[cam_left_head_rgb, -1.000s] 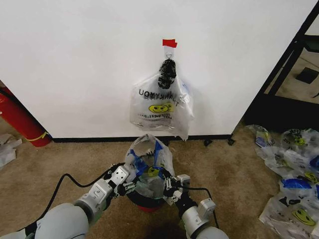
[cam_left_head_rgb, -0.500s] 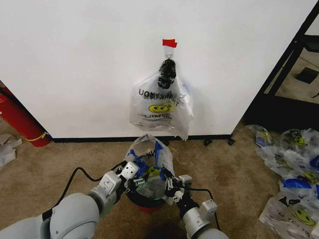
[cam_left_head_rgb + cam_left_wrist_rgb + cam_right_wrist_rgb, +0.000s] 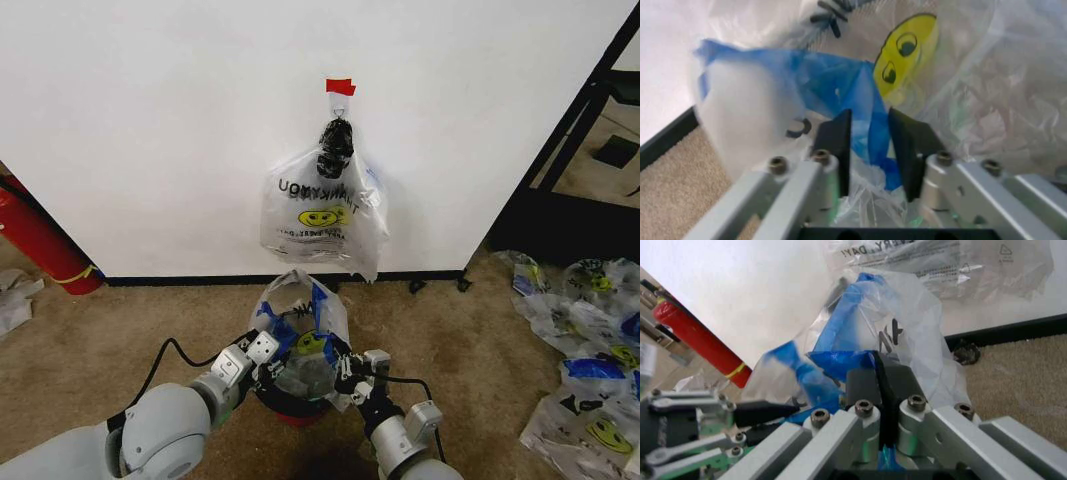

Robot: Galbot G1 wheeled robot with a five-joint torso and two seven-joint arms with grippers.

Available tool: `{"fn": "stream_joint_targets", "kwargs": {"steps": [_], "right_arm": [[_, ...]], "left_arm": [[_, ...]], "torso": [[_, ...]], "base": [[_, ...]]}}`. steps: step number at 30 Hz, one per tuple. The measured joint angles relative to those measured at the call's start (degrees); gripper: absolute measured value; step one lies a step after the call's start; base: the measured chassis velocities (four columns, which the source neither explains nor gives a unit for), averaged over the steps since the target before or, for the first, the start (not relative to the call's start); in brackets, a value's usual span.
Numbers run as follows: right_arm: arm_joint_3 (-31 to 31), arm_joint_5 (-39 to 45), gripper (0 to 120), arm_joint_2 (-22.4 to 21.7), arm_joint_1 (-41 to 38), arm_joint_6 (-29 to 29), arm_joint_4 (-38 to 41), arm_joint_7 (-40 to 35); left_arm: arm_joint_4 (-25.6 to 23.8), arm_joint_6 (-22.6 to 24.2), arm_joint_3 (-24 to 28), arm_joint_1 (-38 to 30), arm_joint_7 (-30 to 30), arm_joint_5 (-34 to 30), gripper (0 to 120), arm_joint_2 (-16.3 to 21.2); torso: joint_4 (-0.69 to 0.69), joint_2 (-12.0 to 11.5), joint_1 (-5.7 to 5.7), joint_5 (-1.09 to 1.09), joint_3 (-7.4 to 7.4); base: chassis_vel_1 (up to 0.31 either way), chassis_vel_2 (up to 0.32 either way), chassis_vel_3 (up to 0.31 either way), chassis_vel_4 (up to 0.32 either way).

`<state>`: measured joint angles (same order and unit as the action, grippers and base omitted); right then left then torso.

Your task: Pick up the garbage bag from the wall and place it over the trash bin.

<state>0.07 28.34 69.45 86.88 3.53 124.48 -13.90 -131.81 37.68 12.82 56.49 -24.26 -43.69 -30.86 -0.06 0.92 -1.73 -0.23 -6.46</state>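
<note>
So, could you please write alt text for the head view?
The right gripper holds, and the left is closing on, a smiley bag over a bin on carpet. A bundle of bags hangs on the white wall behind.

Tan carpet (image 3: 150,320) under trash bin (image 3: 296,408), loose bags (image 3: 585,360) at right.

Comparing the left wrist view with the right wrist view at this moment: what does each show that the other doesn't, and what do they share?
Left wrist alone: the yellow smiley face on the garbage bag, and the left gripper with a blue fold of film between its slightly parted fingers. Right wrist alone: the red cylinder, the bundle of bags hanging on the wall, and the right gripper pinched shut on the bag's blue edge. Both: the bag, wall, black baseboard and carpet.
</note>
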Motion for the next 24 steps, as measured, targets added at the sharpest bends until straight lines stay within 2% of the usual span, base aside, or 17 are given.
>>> {"fn": "stream_joint_targets", "kwargs": {"steps": [1, 4, 9, 14, 18, 21, 24], "right_arm": [[0.03, 0.0, 0, 0.01, 0.05, 0.0, 0.03, -0.02], [0.22, 0.0, 0, 0.01, 0.11, -0.02, 0.03, -0.1], [0.28, 0.09, 0, 0.02, 0.01, -0.12, 0.0, -0.18], [0.48, 1.22, 0, 0.6, -0.33, -0.54, -0.2, -0.2], [0.98, 3.35, 0, 2.15, -0.8, -1.28, -0.2, -0.37], [1.38, 3.73, 0, 3.07, -0.68, -1.53, -0.13, -0.48], [3.66, 4.46, 0, 5.82, 1.18, -2.05, 1.58, -0.64]], "left_arm": [[0.07, -0.24, 0.21, 0.09, 0.02, 0.02, 13, 0.0], [-0.1, -0.53, 0.25, 0.51, 0.31, 0.15, 1, 0.02], [-0.08, -0.88, -0.27, 1.0, 0.32, 0.29, 0, -0.28], [-1.39, -2.82, -6.37, 5.65, -0.23, 0.25, 0, -0.63], [-5.44, -4.96, -15.02, 12.76, -2.85, -2.82, 0, -1.73], [-6.45, -5.34, -16.77, 14.1, -3.88, -3.95, 0, -2.35], [-8.19, -6.6, -17.83, 15.38, -5.57, -5.39, 0, -3.69]], "torso": [[0.0, 0.0, 0.0, 0.0, 0.0], [0.0, 0.0, 0.0, 0.0, 0.0], [-0.01, 0.0, 0.0, 0.0, 0.0], [0.0, 0.0, 0.0, 0.0, 0.0], [0.02, 0.0, 0.01, 0.0, 0.0], [0.02, 0.0, 0.01, 0.01, 0.0], [-0.02, 0.0, 0.01, 0.0, 0.0]], "base": [[0.0, 0.0, 0.0, 0.0], [0.0, 0.0, 0.0, 0.0], [0.0, 0.0, 0.0, 0.0], [0.0, 0.0, 0.0, 0.0], [0.0, 0.0, 0.0, 0.0], [0.0, 0.0, 0.0, 0.0], [0.0, 0.0, 0.0, 0.0]]}}
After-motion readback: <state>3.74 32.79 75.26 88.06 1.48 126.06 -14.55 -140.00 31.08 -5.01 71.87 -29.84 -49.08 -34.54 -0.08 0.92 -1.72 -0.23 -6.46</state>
